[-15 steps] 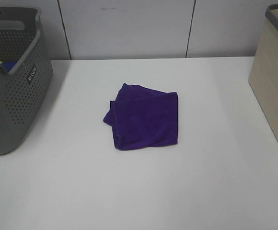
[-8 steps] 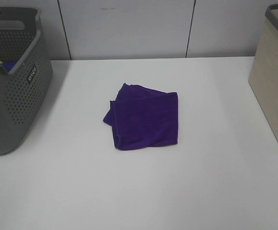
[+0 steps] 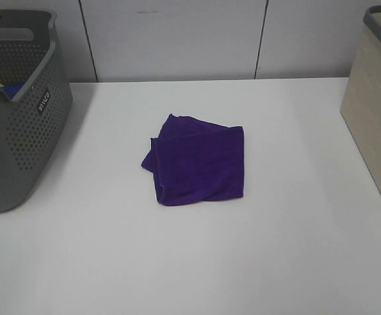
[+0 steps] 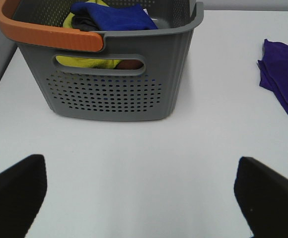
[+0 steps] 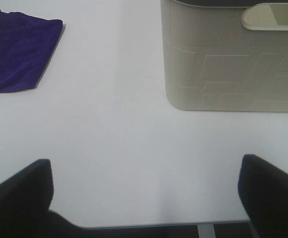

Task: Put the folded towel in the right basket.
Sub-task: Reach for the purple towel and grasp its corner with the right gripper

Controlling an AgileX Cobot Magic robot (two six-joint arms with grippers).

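A folded purple towel lies flat on the middle of the white table. It also shows in the left wrist view and in the right wrist view. The beige right basket stands at the table's right edge and shows in the right wrist view. Neither arm appears in the exterior view. My left gripper is open and empty over bare table near the grey basket. My right gripper is open and empty at the table's front edge, between towel and beige basket.
A grey perforated basket with an orange handle stands at the left and holds yellow and blue cloths. A panelled wall runs behind the table.
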